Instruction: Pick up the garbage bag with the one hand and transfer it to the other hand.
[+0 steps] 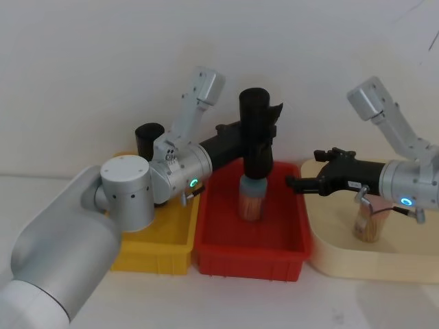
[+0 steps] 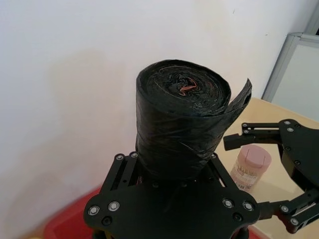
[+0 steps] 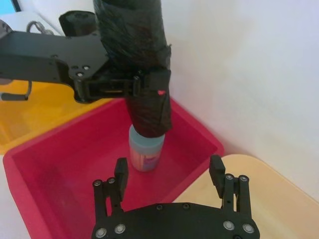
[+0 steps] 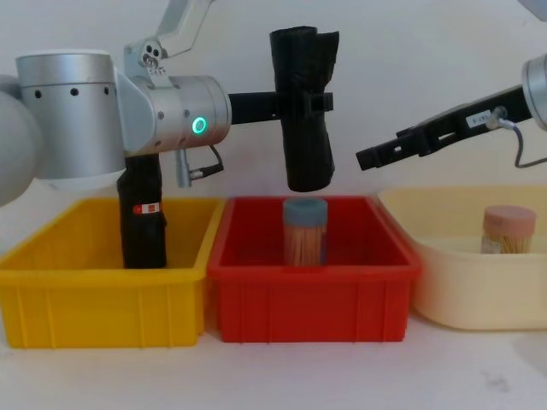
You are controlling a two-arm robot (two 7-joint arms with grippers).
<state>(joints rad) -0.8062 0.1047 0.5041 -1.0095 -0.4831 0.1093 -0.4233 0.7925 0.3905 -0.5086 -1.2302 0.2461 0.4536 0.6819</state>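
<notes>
Left gripper (image 4: 318,101) squeezes the garbage bag (image 4: 305,145) upright in the upper middle, above the red bin (image 4: 308,290); right gripper (image 4: 367,156) hangs open just right of it, apart.

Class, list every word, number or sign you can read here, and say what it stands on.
Nothing is readable.
Red-and-white sticker on the black block: too small to read.
White label on the right claw: too small to read.
Label on the jar in the red bin: blurred.
</notes>
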